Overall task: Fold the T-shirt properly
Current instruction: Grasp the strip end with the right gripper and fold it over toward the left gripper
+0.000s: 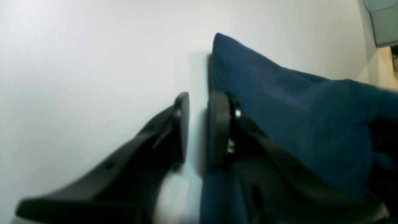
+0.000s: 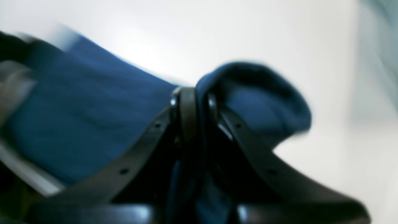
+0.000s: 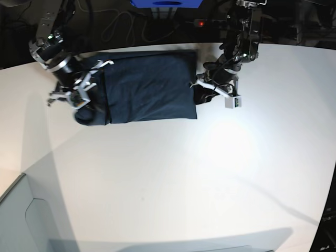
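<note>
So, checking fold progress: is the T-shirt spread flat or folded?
Partly folded: the T-shirt lies as a compact rectangle on the table, no sleeves out.

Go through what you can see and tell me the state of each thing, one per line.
T-shirt: partly folded, lying on the table, gripped at one end.
Right pincer: shut on the T-shirt, cloth bunched around its tips.
Left pincer: partly open, a gap between its tips, cloth against its outer side.
Table: white, carries the T-shirt.

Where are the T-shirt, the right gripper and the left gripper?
T-shirt [image 3: 147, 86], base view, middle of the folded panel.
Right gripper [image 2: 194, 99], right wrist view, between the tips pinching cloth.
Left gripper [image 1: 199, 105], left wrist view, between the tips.
</note>
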Robot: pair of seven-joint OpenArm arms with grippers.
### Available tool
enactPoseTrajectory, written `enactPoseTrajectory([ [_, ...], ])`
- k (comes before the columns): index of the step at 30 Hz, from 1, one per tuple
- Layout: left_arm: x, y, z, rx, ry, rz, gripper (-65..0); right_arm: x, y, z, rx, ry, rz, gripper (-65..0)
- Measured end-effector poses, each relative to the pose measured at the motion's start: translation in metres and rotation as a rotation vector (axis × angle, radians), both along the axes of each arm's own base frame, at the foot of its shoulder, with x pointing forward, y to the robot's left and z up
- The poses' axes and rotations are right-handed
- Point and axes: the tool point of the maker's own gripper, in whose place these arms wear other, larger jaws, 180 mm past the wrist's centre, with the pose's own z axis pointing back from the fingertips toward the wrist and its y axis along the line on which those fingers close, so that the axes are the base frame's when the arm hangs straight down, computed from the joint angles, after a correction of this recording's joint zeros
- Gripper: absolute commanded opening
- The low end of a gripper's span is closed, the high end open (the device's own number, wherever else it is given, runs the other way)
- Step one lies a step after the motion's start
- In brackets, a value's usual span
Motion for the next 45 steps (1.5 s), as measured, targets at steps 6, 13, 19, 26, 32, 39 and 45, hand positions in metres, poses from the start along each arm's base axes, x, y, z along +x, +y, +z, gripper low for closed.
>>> enactPoseTrajectory([
  [6, 0.0, 0.001, -0.001, 0.005, 0.003, -0.004, -52.9, -0.022, 0.1, -0.028, -0.048, 0.064, 0.281, -65.0],
  [13, -0.004, 0.001, -0.001, 0.005, 0.008, -0.006, -52.9, -0.016, 0.159, -0.053, -0.016, 0.105, 0.447, -65.0],
  [19, -0.009, 0.002, -0.003, 0.001, 0.013, 0.003, -52.9, 0.0, 0.176, -0.064, 0.027, 0.123, 0.468, -65.0],
  [26, -0.011, 0.004, -0.002, 0.001, 0.012, 0.004, -52.9, 0.004, 0.174, -0.087, 0.004, 0.182, 0.471, -64.9],
  [32, -0.016, 0.006, 0.009, 0.029, 0.003, -0.024, -52.9, 0.007, 0.173, -0.086, 0.0, 0.175, 0.471, -59.4],
  [39, -0.017, 0.033, 0.03, 0.071, -0.045, 0.012, -52.7, 0.001, 0.162, -0.076, -0.013, 0.141, 0.46, -29.6],
  [45, -0.042, 0.101, 0.042, 0.171, -0.037, 0.162, -52.6, 0.008, 0.123, -0.035, -0.013, 0.029, 0.329, -24.2],
])
